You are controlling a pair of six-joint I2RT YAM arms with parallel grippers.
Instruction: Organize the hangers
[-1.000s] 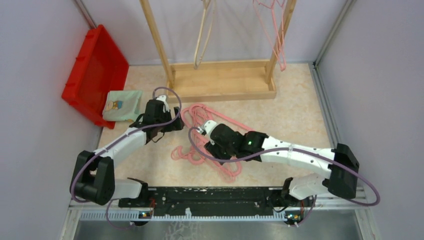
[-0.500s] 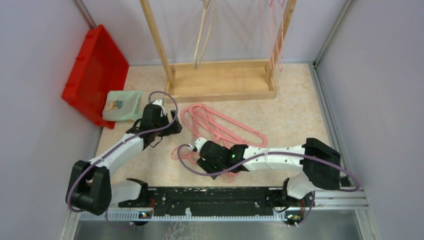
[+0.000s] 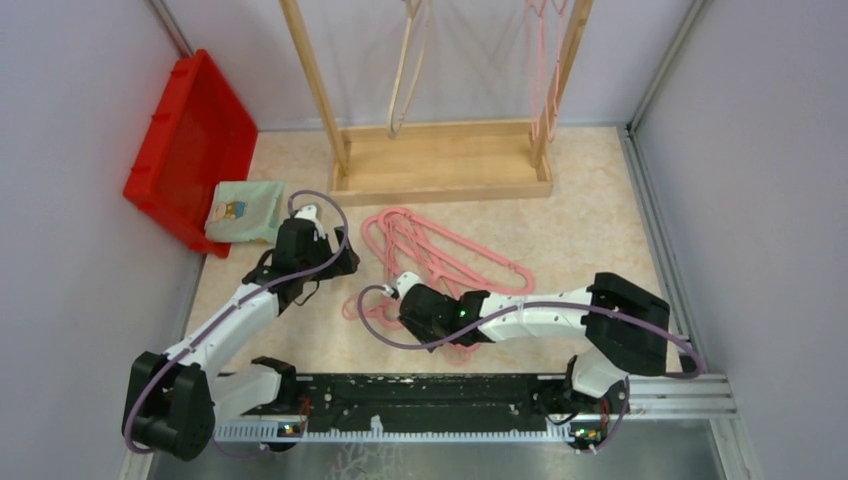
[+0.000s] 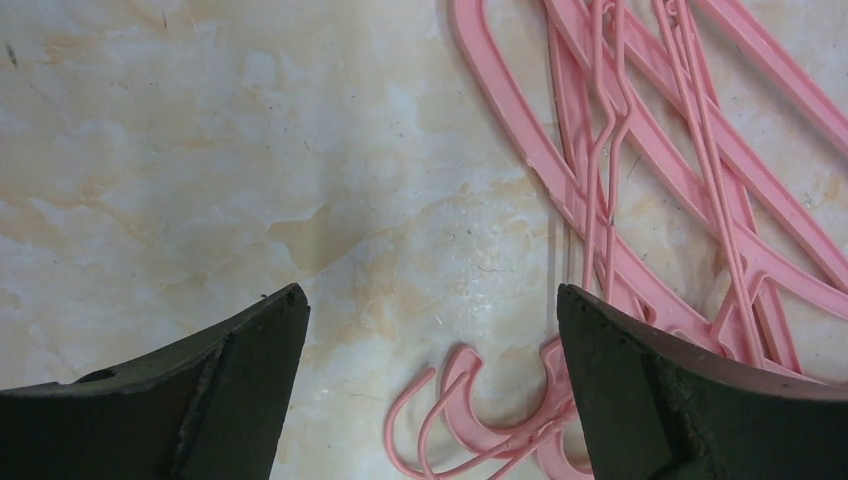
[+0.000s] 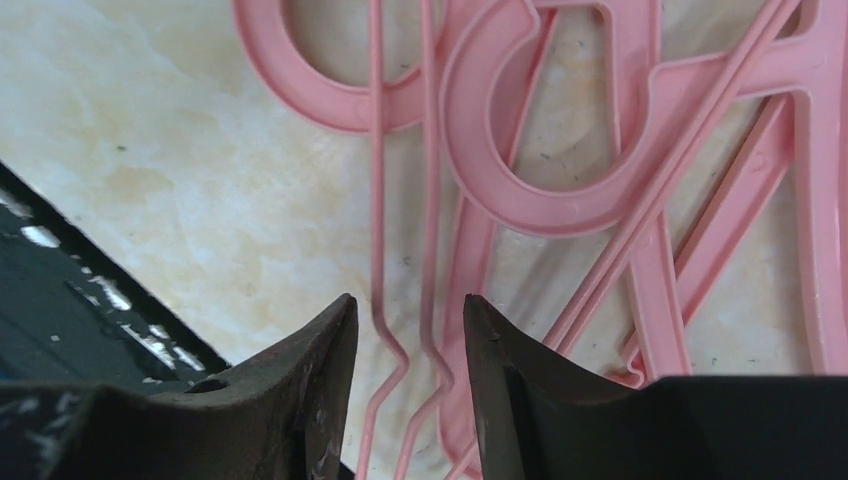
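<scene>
A pile of pink hangers (image 3: 445, 262), thin wire ones and thicker ones, lies on the floor, hooks (image 3: 356, 306) at its near left. My right gripper (image 3: 397, 306) is low over the pile's near end. Its jaws (image 5: 408, 300) stand narrowly open, and the shoulders of two thin pink hangers (image 5: 378, 200) run between the fingertips without being pinched. My left gripper (image 3: 343, 262) is wide open and empty (image 4: 430, 292) above bare floor, with the hooks (image 4: 470, 420) just below it. A beige hanger (image 3: 405, 70) and pink hangers (image 3: 545, 80) hang on the wooden rack.
The wooden rack's base (image 3: 440, 165) stands at the back. A red bin (image 3: 190, 130) leans on the left wall, with a folded green cloth (image 3: 245, 210) beside it. The black rail (image 3: 430, 392) runs along the near edge, close to my right gripper (image 5: 60, 300).
My right arm has swung back and down to the near end of the pile. My left gripper has drawn back a little to the left. The pink hangers on the rack are still swinging.
</scene>
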